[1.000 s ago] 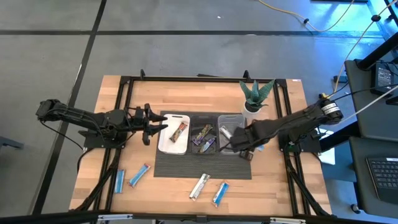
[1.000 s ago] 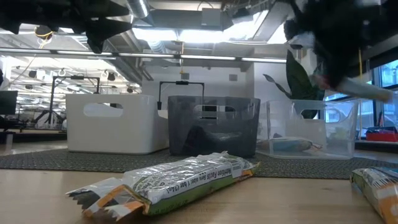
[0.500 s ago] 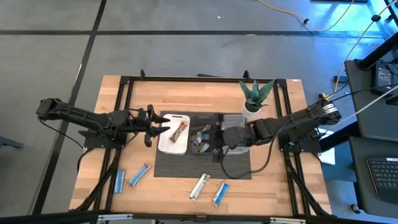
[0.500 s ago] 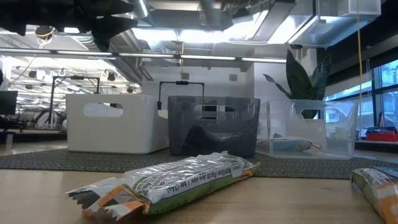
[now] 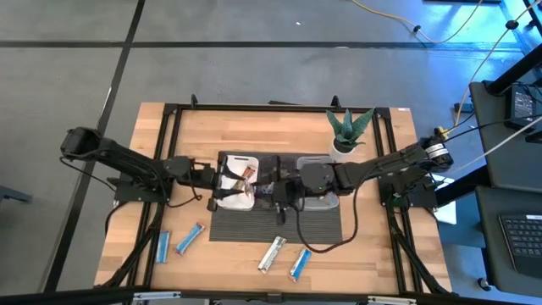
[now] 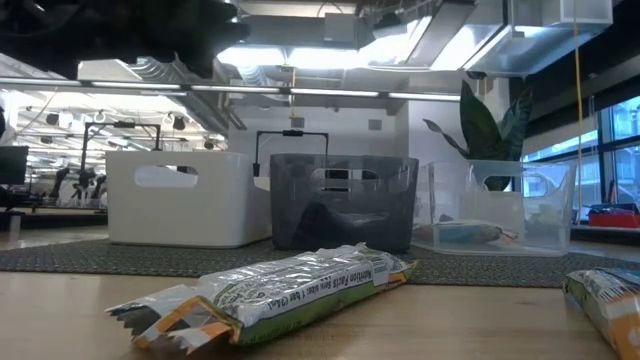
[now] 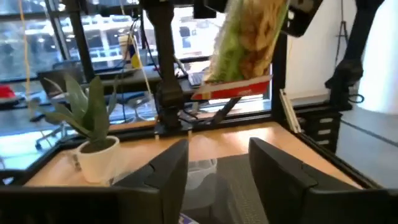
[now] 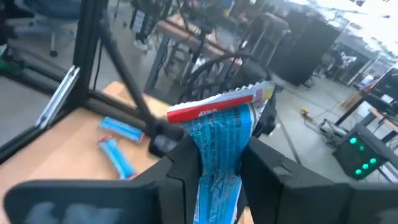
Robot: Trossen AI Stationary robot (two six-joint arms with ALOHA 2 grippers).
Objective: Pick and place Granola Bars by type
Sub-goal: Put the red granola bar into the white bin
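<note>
Right pincer (image 5: 280,193) clamped on blue bar (image 8: 217,127), gripped mid-length, red crimped end sticking out past the fingers; it hangs over the white tray's right edge. Left pincer (image 5: 222,182) sits over the white tray (image 5: 237,161) just beside the black tray, fingers apart, nothing between them. Bar looks light and flat, with a slick crinkly foil wrapper and a soft-ish filling, so my guess is it can slide or twist in a grip. Best hold is across the flat faces near the middle, not on the crimped ends, which would just fold. Silver bar (image 5: 271,252) and some blue ones lie on the worktop (image 5: 373,246) well in front of the black tray, not sorted yet. Right wrist view shows the grip itself and the wrapper print, which the high view hides under the arm. Left wrist view shows the left fingers (image 7: 168,174) empty and the held bar dangling ahead of them. Low view catches only the left pincer, the silver bar (image 6: 300,285) up close and the trays' side walls, black tray (image 6: 345,200) in the middle.
</note>
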